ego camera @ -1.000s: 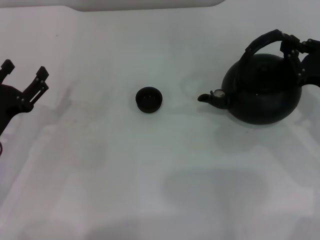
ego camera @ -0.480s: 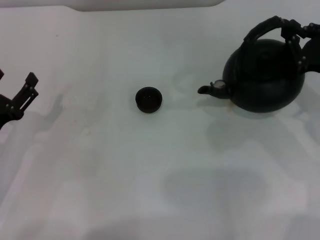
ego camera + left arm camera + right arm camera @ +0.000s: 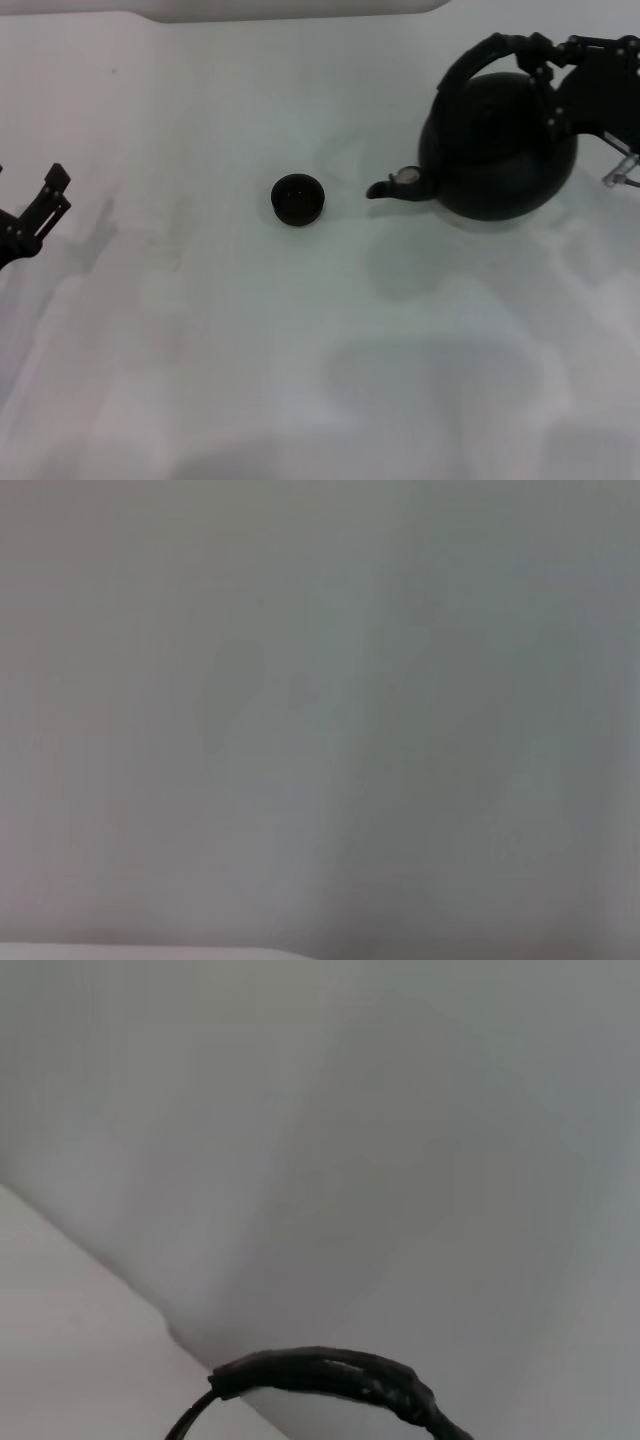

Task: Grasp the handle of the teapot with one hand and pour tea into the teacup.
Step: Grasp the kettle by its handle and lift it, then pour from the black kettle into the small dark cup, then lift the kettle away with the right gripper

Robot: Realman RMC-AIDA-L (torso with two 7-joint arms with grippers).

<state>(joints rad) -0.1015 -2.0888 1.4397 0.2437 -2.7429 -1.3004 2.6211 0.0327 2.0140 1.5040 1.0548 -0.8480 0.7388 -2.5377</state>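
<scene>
The round matte-black teapot [image 3: 497, 150] hangs above the white table [image 3: 300, 350] at the right, its short spout [image 3: 385, 187] pointing left toward the teacup. My right gripper [image 3: 550, 60] is shut on the ribbed arched handle [image 3: 490, 52] at its right end. Part of the handle shows in the right wrist view [image 3: 330, 1375]. The small dark teacup [image 3: 297, 199] stands upright mid-table, well left of the spout. My left gripper [image 3: 35, 212] is at the left edge, far from both; the left wrist view shows only bare surface.
A white raised edge [image 3: 300, 8] runs along the table's far side. Soft shadows lie on the table surface under the teapot and toward the front.
The teapot has been lifted and carried left toward the teacup, held by my right gripper. My left gripper has drawn back toward the left edge.
</scene>
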